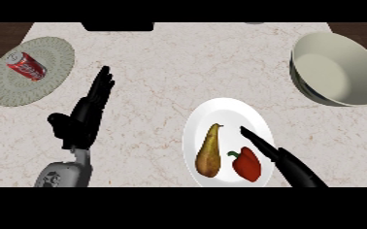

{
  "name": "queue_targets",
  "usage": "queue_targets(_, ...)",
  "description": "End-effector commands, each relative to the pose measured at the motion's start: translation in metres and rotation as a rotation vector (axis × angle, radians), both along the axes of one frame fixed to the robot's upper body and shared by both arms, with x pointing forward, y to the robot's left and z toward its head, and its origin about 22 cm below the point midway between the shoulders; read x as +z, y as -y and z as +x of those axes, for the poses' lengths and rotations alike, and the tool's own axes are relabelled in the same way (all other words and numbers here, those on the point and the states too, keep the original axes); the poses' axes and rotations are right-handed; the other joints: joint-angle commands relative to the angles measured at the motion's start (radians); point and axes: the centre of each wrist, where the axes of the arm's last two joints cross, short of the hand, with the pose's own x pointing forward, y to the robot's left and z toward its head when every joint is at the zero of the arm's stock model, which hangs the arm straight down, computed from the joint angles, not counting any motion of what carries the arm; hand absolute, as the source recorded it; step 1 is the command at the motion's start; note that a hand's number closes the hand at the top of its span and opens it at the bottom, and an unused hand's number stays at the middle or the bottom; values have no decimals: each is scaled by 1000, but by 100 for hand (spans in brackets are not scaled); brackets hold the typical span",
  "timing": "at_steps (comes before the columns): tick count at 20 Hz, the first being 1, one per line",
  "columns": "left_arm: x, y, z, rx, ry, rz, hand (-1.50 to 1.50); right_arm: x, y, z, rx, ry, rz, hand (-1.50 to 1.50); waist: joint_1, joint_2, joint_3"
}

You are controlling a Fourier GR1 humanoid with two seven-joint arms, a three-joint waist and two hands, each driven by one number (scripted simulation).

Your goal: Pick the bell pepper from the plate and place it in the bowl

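One plate (215, 107) (50, 68), one bowl (331, 68), one bell pepper (247, 164), one pear (209, 153), one soda can (26, 66).

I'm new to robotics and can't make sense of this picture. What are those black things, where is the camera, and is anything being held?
The camera sits at the robot's head, looking steeply down at a counter. Each black shape is a robot hand. The left hand rests open, fingers up. The right hand reaches with straight fingers over a white plate, beside a red pepper and a pear. Nothing is held. A bowl stands far right; a soda can lies on a mat, far left.
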Motion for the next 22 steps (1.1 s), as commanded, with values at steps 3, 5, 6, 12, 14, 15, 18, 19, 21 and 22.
queue_targets(3,-7,-4,5,-9,0,3,0,-27,2,15,-36,52,-126,-150,1,1,0)
queue_targets(5,21,9,5,-8,12,-16,0,-36,13,9,-50,46,-180,-150,3,0,0)
queue_targets(6,25,1,19,-9,-7,4,0,-42,-8,-8,-46,57,-177,-150,-2,0,0)
queue_targets(12,1,27,-5,2,7,2,0,-45,-11,34,-15,23,-200,-150,2,0,0)
queue_targets(14,7,23,26,-12,14,2,0,-53,-24,19,20,32,-192,-150,-2,1,0)
queue_targets(15,-10,11,21,-5,10,-13,0,-51,-15,30,59,59,-212,150,0,1,0)
queue_targets(18,12,34,5,-17,0,-13,0,-59,-39,25,205,150,-291,150,8,0,1)
queue_targets(19,-3,4,-1,-12,-5,10,0,-59,-23,26,213,157,-275,150,5,0,0)
queue_targets(21,0,12,6,3,9,-6,0,-55,-32,32,223,161,-289,150,3,0,0)
queue_targets(22,-8,7,-13,-14,-6,4,0,-64,-23,3,223,154,-266,150,1,-1,0)
